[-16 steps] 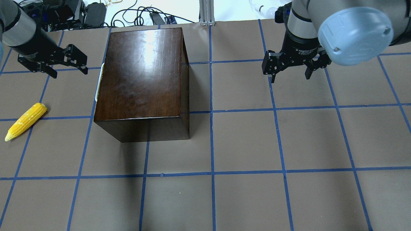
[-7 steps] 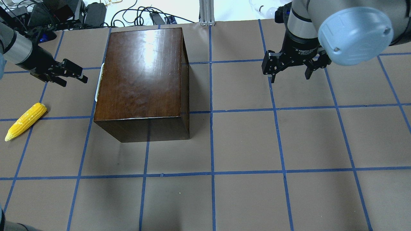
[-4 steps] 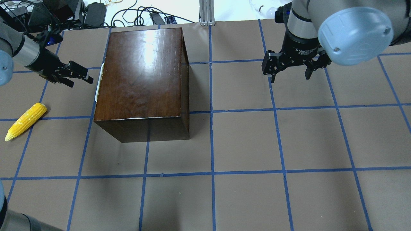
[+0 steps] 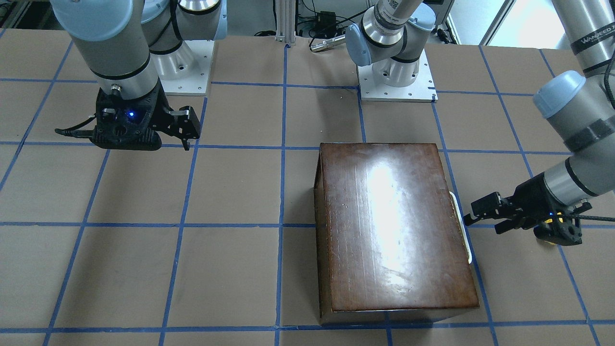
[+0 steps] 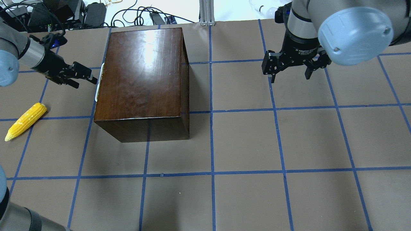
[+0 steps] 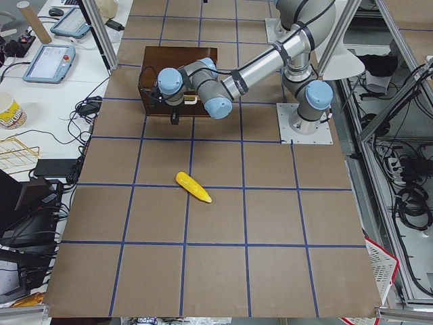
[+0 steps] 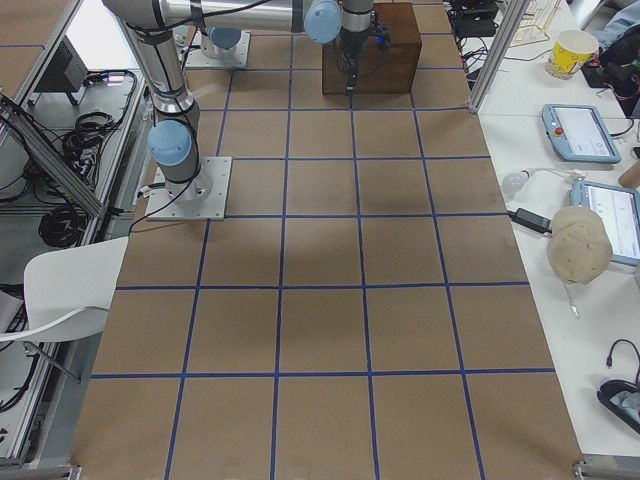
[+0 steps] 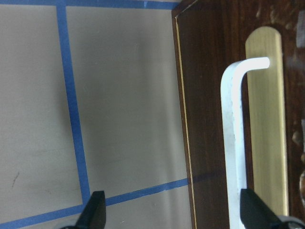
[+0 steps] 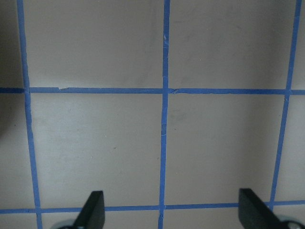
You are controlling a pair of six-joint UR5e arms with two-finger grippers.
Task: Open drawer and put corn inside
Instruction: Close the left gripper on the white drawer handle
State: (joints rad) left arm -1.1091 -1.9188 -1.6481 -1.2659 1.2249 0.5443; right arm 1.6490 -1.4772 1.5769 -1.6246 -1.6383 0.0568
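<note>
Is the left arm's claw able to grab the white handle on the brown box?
Probably yes: the open left claw sits right beside the white handle, pointing at it, with nothing in between.

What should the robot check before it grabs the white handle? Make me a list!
1. Left tool open: ok, its fingers are spread.
2. White handle inside the gap: not yet, it is still beyond the fingertips.
3. Drawer shut and ready to pull: ok.
4. Corn out of the drawer's way: cannot tell, it lies in front of the drawer.
5. Right tool away from the box: ok, and it is open.
6. Fingers far enough around the handle: not yet.
</note>
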